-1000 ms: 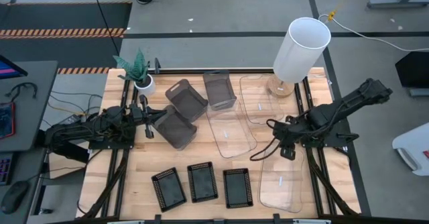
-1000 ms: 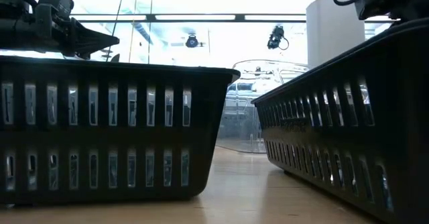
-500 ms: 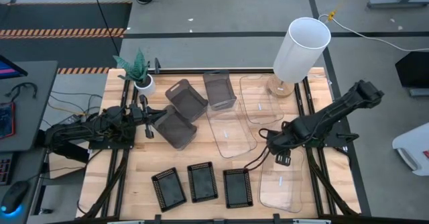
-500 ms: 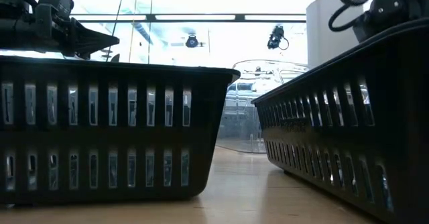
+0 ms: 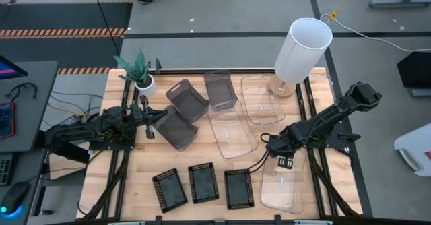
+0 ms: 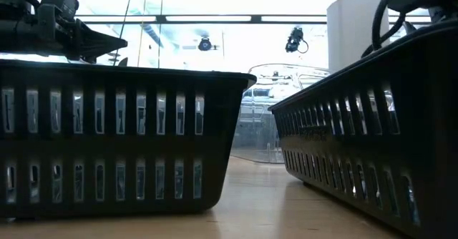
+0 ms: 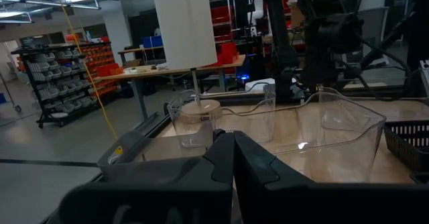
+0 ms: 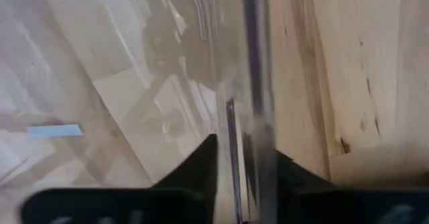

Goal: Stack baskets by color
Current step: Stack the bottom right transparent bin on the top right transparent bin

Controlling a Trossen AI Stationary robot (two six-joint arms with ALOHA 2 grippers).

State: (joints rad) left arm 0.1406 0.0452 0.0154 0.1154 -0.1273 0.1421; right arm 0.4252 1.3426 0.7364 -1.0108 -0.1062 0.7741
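Observation:
Three clear baskets lie on the table's right half: one near right [image 5: 288, 184], one at the middle [image 5: 232, 132], one at the far side [image 5: 259, 100]. Three smoky-grey baskets [image 5: 187, 100] sit at the far middle. Three black mesh baskets [image 5: 203, 182] line the near edge and fill the low view [image 6: 122, 139]. My right gripper [image 5: 283, 163] points down at the near-right clear basket's far wall and is closing on it [image 8: 244, 150]. Beside the grey baskets, my left gripper [image 5: 147, 120] rests level and shut, holding nothing [image 7: 233, 143]. My right gripper has the near-right clear basket's far wall [image 8: 251, 110] between its two fingers [image 8: 201, 163], one inside the basket and one outside. The fingers come from above, pointing down across the rim. The basket stands flat on the table.
A tall white cylinder [image 5: 303, 50] stands at the far right, just behind the clear baskets. A small potted plant [image 5: 138, 70] stands at the far left. Bare wood lies between the grey baskets and the mesh row.
My right gripper has gone down and a little toward the table's near edge, tipping until it points straight down over the near-right clear basket's far wall. The baskets have stayed where they were.

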